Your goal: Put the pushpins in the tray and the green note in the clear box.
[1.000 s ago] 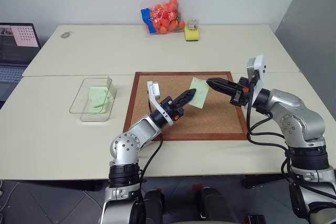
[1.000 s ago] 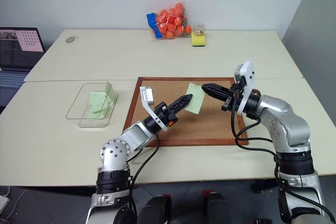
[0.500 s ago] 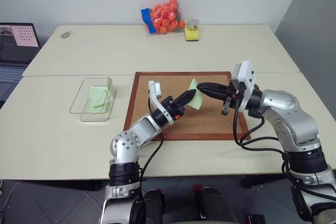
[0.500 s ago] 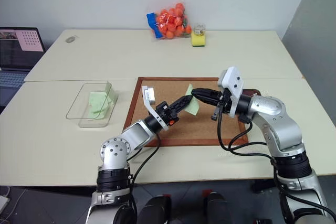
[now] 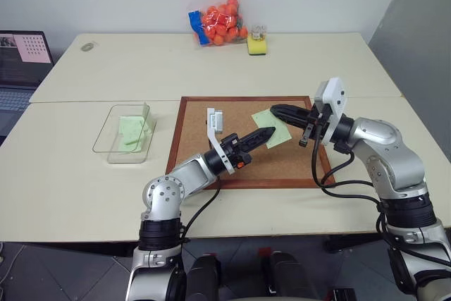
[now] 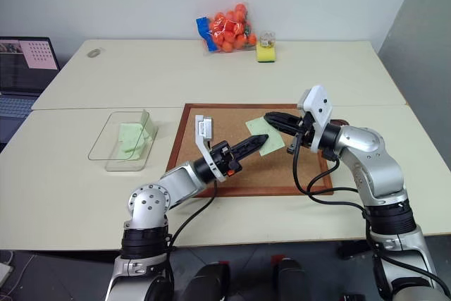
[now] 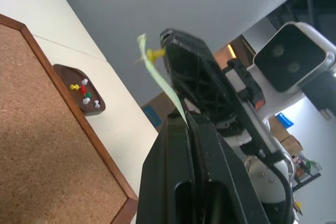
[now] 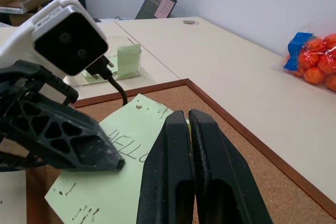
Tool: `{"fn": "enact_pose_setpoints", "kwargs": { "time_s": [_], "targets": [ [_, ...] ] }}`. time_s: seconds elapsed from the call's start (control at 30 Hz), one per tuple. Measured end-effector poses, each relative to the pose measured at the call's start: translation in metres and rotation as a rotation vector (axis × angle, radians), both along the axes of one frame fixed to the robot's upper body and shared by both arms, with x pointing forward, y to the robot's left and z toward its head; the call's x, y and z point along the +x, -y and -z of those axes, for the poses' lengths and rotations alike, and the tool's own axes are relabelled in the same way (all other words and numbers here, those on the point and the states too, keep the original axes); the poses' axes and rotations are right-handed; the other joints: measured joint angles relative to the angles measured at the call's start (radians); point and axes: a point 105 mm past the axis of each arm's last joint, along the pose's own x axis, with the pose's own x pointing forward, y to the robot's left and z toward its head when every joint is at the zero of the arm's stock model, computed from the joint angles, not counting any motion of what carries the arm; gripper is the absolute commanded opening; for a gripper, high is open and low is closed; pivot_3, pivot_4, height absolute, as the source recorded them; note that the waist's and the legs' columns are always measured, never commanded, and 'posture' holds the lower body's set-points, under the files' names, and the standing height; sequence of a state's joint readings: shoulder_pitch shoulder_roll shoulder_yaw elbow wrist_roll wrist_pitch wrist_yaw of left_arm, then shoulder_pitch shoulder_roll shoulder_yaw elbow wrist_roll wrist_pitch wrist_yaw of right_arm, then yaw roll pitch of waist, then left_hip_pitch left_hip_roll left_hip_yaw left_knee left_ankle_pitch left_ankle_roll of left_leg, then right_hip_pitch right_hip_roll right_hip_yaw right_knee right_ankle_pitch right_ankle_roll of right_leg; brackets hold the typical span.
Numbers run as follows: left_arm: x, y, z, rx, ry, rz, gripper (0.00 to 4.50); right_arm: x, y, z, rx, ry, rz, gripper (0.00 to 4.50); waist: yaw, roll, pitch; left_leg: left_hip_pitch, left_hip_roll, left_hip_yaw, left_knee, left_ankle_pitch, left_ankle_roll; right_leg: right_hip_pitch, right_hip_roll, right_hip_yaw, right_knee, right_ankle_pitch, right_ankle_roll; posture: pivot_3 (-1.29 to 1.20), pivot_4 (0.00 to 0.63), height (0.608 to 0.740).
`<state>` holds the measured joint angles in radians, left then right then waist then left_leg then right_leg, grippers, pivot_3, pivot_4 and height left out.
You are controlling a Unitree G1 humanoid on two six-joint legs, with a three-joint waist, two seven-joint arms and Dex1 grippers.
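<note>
Hovering over the corkboard (image 5: pixel 246 139), my left gripper (image 5: pixel 268 132) is clamped on the near edge of the green note (image 5: pixel 273 127), held flat above the cork. My right gripper (image 5: pixel 276 111), fingers pressed together, nips a yellow pushpin (image 7: pixel 154 54) at the far edge. Paper this light should bend and tear, so edge grips seem wisest. Its written side faces up.

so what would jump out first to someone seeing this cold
Above the middle of the corkboard, both arms meet at the green note: the left gripper is shut on its edge, and the right gripper is shut on a yellow pushpin at the note. Behind them, a bag of orange balls sits at the table's far edge.
</note>
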<state>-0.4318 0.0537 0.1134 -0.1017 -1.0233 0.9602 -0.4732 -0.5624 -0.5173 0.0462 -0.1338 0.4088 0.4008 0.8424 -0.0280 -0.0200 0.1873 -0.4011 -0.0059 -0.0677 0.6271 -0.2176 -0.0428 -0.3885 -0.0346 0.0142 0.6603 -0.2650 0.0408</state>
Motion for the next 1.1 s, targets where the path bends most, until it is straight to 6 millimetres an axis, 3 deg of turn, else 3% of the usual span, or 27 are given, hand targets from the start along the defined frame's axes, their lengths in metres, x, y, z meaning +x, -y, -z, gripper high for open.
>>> {"fn": "enact_pose_setpoints", "kwargs": {
  "time_s": [0.6, 1.1],
  "targets": [
    [0.016, 0.0, 0.005, -0.013, -0.055, -0.067, 0.05, -0.015, -0.007, -0.011, 0.059, -0.042, -0.053, 0.0, 0.001, 0.0, 0.0, 0.0, 0.0, 0.0, 0.0, 0.0, 0.0, 0.0, 0.0, 0.0, -0.001, 0.0, 0.0, 0.0, 0.15, 0.74],
    [0.018, -0.001, 0.007, -0.009, -0.076, -0.095, 0.05, -0.014, 0.0, -0.008, 0.071, -0.072, -0.032, 0.0, 0.002, 0.0, 0.0, 0.0, 0.0, 0.0, 0.0, 0.0, 0.0, 0.0, 0.0, 0.0, -0.001, 0.0, 0.0, 0.0, 0.15, 0.74]
  ]
}}
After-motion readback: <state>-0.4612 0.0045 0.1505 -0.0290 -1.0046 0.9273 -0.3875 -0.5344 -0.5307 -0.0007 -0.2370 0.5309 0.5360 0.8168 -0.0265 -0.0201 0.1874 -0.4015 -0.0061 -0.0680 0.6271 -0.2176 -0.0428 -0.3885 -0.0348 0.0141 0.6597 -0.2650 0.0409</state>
